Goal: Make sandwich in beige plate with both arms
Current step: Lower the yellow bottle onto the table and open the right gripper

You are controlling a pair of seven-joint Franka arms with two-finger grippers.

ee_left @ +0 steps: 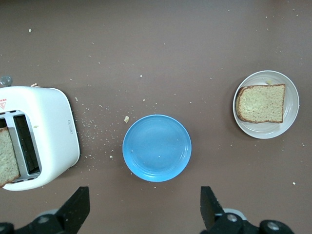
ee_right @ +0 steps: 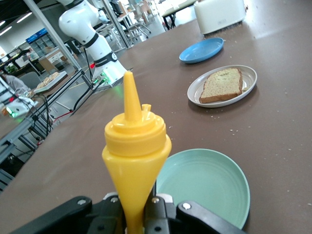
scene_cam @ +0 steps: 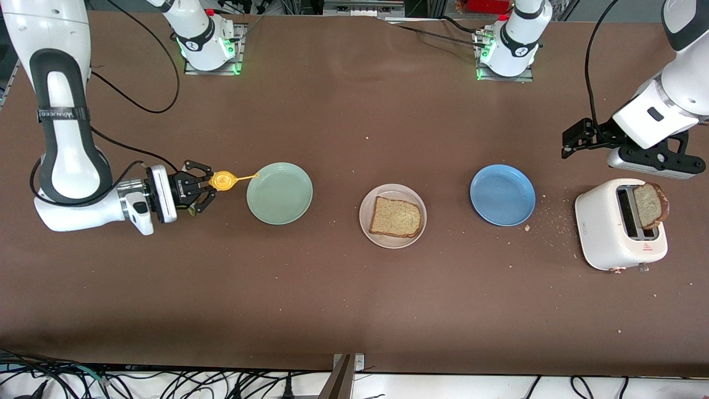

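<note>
Squeezing the bottle [scene_cam: 224, 180], clamped by the right gripper [scene_cam: 200, 187], could miss the bread [scene_cam: 395, 216]; left gripper [scene_cam: 588, 137] open, empty above toaster [scene_cam: 619, 224].

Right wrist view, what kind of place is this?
Likely a robotics lab: another robot arm bolted to the brown table, metal framing and desks around, and loose cables along the edge.

Toaster slice [ee_left: 7, 158] cut off at edge

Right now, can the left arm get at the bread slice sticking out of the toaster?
Probably yes. The left gripper hangs open just above the toaster, and the bread slice stands clear of its slot with nothing over it.
</note>
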